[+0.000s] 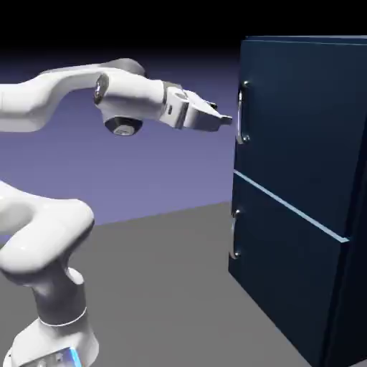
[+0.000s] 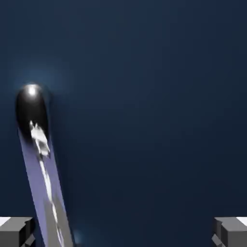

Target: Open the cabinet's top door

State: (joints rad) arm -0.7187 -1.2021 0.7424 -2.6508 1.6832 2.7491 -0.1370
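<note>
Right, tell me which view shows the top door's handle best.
The exterior view: the top door's handle shows whole there, a vertical silver bar on the cabinet, with the open gripper just short of it. The hand view shows only part of the handle, large and slanted, running out of the bottom of the frame.

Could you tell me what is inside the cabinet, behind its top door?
Nothing inside shows. The top door sits shut, flush with the cabinet, hiding the interior. Only its silver handle stands in front of the panel, and the gripper, jaws open, hovers just short of it.
</note>
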